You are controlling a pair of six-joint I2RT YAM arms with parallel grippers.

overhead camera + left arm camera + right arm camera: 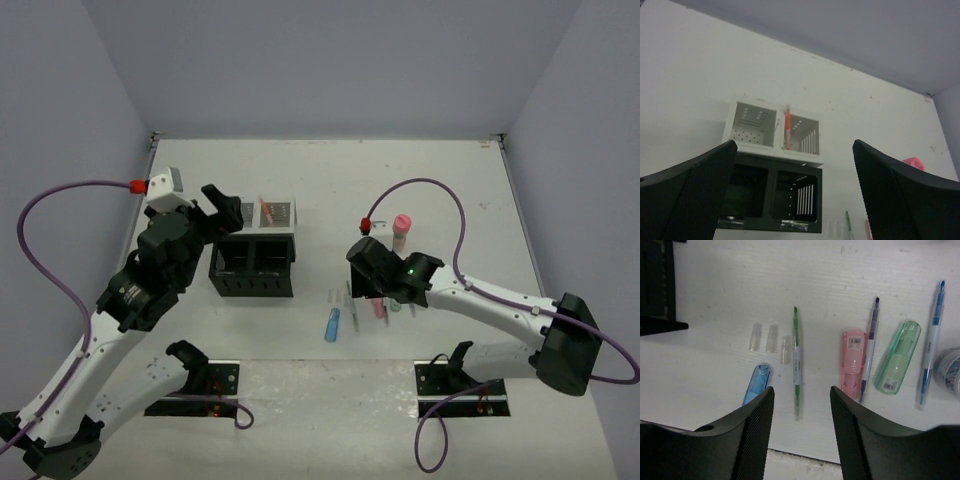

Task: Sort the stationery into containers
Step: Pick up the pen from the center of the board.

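The containers (252, 268) are two black compartments with two white mesh compartments (752, 122) behind them. An orange pen (787, 125) stands in the right white one. My left gripper (795, 150) is open and empty, pointing nearly level by the organiser's left back end. The other stationery lies in a row on the table: a blue capsule (756, 385), a green pen (796, 365), a pink capsule (854, 362), a purple pen (870, 345), a green capsule (898, 357), a blue pen (931, 345) and a round tub (950, 367). My right gripper (801, 395) is open over the green pen's near end, its fingers either side, not touching it.
Three clear pen caps (771, 338) lie just left of the green pen's upper half. A pink-capped bottle (401, 230) stands behind the right gripper. The organiser's black corner (655, 290) shows at the upper left of the right wrist view. Walls enclose the table on three sides.
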